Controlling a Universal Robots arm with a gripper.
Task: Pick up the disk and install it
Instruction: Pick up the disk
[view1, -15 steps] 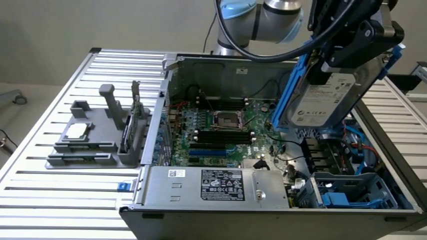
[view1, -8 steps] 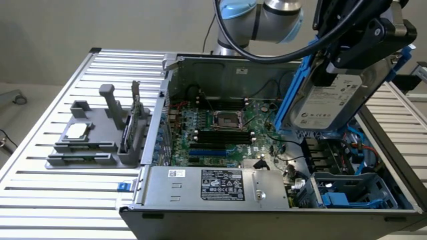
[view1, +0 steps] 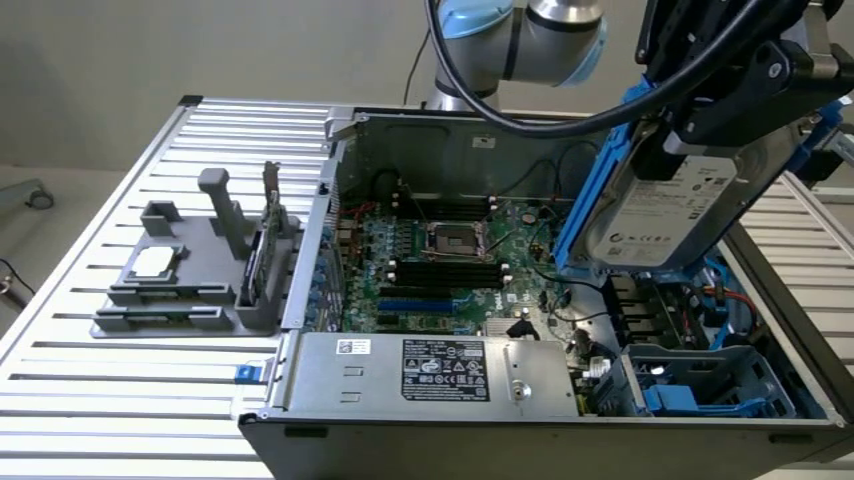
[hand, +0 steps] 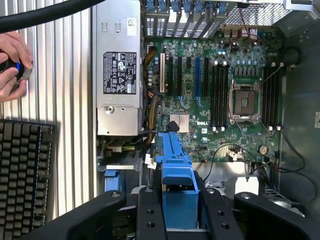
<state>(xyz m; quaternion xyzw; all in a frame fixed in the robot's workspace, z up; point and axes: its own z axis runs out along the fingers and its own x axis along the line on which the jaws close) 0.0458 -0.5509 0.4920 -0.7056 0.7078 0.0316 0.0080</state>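
Slatted metal table (view1: 80, 385) bears the open computer case (view1: 441, 135); above it your gripper (hand: 179, 215) pinches the disk (view1: 661, 215), steeply tilted.

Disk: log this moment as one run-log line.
hand: shut on disk | disk: in air, tilted, above open computer case | install: not yet seated

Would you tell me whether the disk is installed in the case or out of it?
Out: the disk hangs on edge in the tool, above the blue drive bay of the case, not seated.
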